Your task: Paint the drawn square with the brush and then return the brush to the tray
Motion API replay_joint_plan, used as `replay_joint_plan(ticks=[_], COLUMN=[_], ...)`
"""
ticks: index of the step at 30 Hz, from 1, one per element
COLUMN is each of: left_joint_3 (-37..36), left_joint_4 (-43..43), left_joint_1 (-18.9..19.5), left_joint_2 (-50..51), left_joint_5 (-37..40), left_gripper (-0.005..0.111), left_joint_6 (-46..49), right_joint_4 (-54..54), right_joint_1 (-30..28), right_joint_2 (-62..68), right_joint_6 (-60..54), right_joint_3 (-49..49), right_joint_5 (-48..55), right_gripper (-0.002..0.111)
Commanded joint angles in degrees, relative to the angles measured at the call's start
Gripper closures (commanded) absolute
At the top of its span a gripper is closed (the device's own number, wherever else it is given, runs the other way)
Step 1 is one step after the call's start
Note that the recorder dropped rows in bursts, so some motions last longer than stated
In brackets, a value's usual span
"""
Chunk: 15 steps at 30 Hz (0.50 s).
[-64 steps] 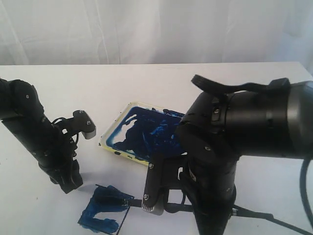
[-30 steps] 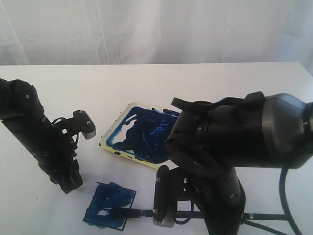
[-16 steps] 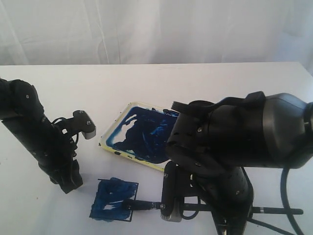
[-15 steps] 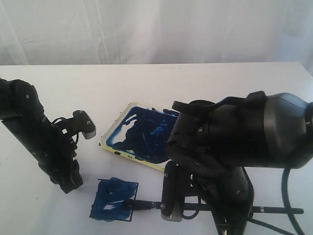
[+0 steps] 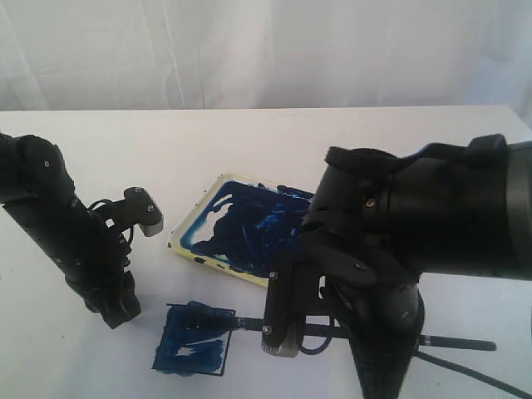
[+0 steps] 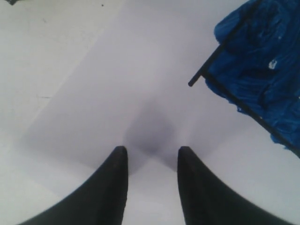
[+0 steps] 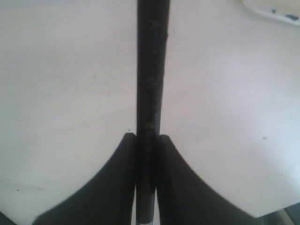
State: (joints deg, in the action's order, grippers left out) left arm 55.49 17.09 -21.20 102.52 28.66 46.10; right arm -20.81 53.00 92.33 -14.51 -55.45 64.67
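The drawn square [image 5: 193,349] lies near the table's front, its inside smeared blue; it also shows in the left wrist view as the drawn square [image 6: 262,79]. Behind it sits the tray [image 5: 189,218], coated in dark blue paint. My right gripper [image 7: 148,137] is shut on the brush [image 7: 151,70], a thin black stick. In the exterior view the brush [image 5: 457,341] lies nearly level, its tip at the square's far right corner, and the wrist hides the right gripper. My left gripper [image 6: 151,152] is open over bare table, left of the square, seen outside as the left gripper [image 5: 120,314].
The right arm's bulky black body [image 5: 416,233] covers the tray's right end and the table's front right. A cable [image 5: 474,376] runs off at the lower right. A white curtain [image 5: 266,50] hangs behind the white table [image 5: 249,141].
The brush tip has moved along the square's right side, from about midway to its far right corner, as the right arm shifted. The left arm has not moved.
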Motion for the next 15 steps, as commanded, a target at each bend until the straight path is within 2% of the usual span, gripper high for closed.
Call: replay_joint_plan(ticks=[1,15], left_joint_3=[-0.86,-0.86], left_joint_4=[-1.20,-1.20], left_joint_1=[-0.07,-0.07], left_joint_2=[1.07,1.07], left_joint_5=[2.48,2.33], left_gripper=[0.065,0.065], left_joint_6=[-0.34,-0.34], right_joint_4=[1.96,1.05], right_joint_1=[0.06,2.53], right_joint_2=[1.89,7.65], right_joint_6=[-0.96,-1.08], right_joint_3=[0.16,-2.50], right_joint_5=[-4.23,-3.01], right_gripper=[0.108,0.108])
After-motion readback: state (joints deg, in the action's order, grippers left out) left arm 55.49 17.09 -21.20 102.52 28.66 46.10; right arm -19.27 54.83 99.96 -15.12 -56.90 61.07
